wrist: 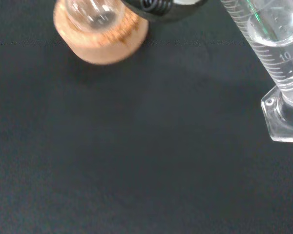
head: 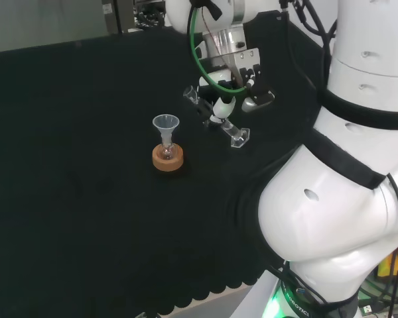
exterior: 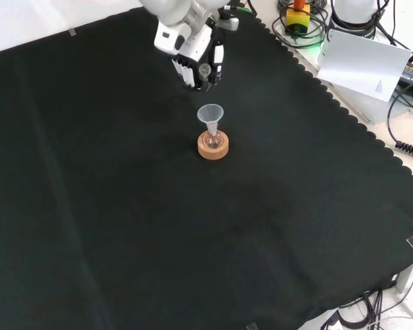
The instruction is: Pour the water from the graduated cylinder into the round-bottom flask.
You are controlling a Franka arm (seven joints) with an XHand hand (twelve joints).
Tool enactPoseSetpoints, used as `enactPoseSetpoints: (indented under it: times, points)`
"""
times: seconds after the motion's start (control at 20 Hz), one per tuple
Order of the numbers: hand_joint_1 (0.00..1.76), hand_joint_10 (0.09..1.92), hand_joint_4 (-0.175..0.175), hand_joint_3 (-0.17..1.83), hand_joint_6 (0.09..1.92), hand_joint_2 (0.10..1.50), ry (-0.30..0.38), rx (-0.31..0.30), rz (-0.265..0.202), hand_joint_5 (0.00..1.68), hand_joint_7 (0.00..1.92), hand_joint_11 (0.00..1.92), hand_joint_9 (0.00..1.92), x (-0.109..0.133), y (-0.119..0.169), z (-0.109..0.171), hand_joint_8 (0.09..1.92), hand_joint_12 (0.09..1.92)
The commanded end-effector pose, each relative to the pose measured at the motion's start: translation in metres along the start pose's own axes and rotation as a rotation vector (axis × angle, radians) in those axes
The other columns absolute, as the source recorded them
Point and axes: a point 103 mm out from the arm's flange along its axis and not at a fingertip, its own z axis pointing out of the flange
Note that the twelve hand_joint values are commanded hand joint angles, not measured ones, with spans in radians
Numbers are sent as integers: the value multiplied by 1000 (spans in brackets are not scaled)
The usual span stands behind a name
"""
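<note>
While the hand (head: 227,99) clasps the tilted graduated cylinder (head: 220,121), its lip wants bringing squarely over the funnel (head: 165,124) in the round-bottom flask (head: 166,151) before tipping further.

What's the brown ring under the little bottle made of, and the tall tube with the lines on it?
The stand looks like cork: tan, matte and grainy. The graduated cylinder is clear and shiny, glass or plastic; you see the water and cloth through it.

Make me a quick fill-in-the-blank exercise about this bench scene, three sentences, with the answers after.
1. The round-bottom flask sits on a ____ ring.
2. A clear ____ stands in the flask's neck.
3. The hand holds the graduated cylinder ____, not upright, in the head view.

Missing words: cork; funnel; tilted
</note>
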Motion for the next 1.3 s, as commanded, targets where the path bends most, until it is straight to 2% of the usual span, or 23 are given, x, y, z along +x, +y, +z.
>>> enactPoseSetpoints:
  times: [0.05,0.6,0.95,1.1,1.3]
  points:
    - [1284,87,-175,-4,806,1052,-86,123,41,1105,1144,1209,1486,0,6,-1,772,723]
    - [1284,87,-175,-3,808,1052,-180,205,87,1104,1143,1211,1488,16,11,-6,773,720]
    - [1284,87,-175,-2,810,1053,-237,289,127,1102,1142,1213,1490,23,13,-6,775,718]
    - [1284,87,-175,-2,811,1053,-259,299,137,1102,1141,1213,1490,26,14,-9,776,716]
    - [1284,87,-175,-2,813,1053,-329,335,176,1101,1140,1213,1491,32,14,-10,778,714]
